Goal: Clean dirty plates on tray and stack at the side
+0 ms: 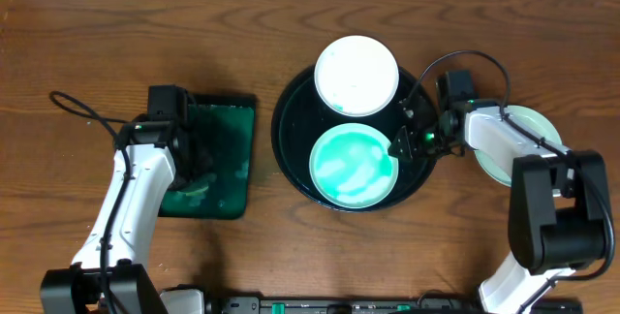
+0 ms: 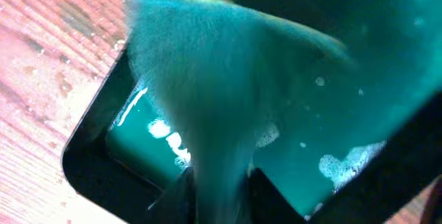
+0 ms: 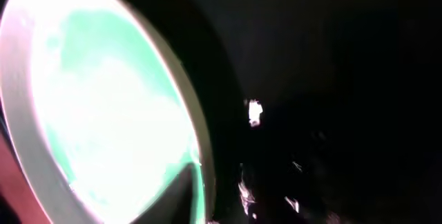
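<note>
The black tray (image 1: 291,125) holds two plates: a nearly white plate (image 1: 356,75) at the back and a teal-smeared plate (image 1: 354,167) at the front. A third, pale plate (image 1: 528,125) lies on the wood to the right, partly under my right arm. My right gripper (image 1: 400,144) is at the smeared plate's right edge. In the right wrist view its jaws (image 3: 217,196) are closing on that plate's rim (image 3: 200,134), one finger on top. My left gripper (image 1: 197,162) is over the green tray, shut on a blurred teal sponge (image 2: 207,79).
The rectangular dark-green tray (image 1: 237,120) sits left of the black tray and holds teal, foamy liquid (image 2: 345,162). Bare wood tabletop (image 1: 77,43) lies around both trays. The right arm's cable loops over the black tray's back right rim.
</note>
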{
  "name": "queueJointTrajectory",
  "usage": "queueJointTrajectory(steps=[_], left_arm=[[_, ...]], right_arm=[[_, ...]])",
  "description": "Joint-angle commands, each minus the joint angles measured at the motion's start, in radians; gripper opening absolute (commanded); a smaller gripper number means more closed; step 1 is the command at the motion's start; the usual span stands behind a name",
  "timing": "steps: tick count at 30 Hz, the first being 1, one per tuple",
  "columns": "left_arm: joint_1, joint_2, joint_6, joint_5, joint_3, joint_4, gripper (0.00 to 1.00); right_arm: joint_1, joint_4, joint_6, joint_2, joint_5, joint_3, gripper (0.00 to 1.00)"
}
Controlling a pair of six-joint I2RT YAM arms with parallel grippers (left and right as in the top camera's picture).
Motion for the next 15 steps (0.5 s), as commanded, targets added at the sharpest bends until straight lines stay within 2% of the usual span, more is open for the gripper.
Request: queueJointTrajectory(steps=[1, 3, 4, 7, 8, 12, 15], left_arm=[[0.004, 0.000, 0.012, 0.027, -0.002, -0.001, 0.38], [0.004, 0.000, 0.012, 0.027, -0.002, -0.002, 0.41], [0.004, 0.000, 0.012, 0.027, -0.002, -0.002, 0.45], [0.004, 0.000, 0.012, 0.028, -0.002, -0.002, 0.64], [0.004, 0.000, 0.011, 0.028, -0.002, -0.002, 0.68], [0.004, 0.000, 0.011, 0.027, -0.002, -0.003, 0.75], [0.004, 0.000, 0.011, 0.027, -0.002, -0.004, 0.76]], right_arm=[[0.033, 0.015, 0.047, 0.027, 0.062, -0.010, 0.08], [0.037, 0.019, 0.074, 0.027, 0.131, -0.010, 0.01], [0.037, 0.025, 0.076, 0.027, 0.133, -0.010, 0.01], [0.039, 0.045, 0.126, 0.006, 0.150, -0.010, 0.01], [0.042, 0.045, 0.151, -0.013, 0.180, -0.010, 0.01], [0.094, 0.040, 0.164, -0.168, 0.340, -0.010, 0.01], [0.163, 0.034, 0.160, -0.313, 0.478, -0.010, 0.01]])
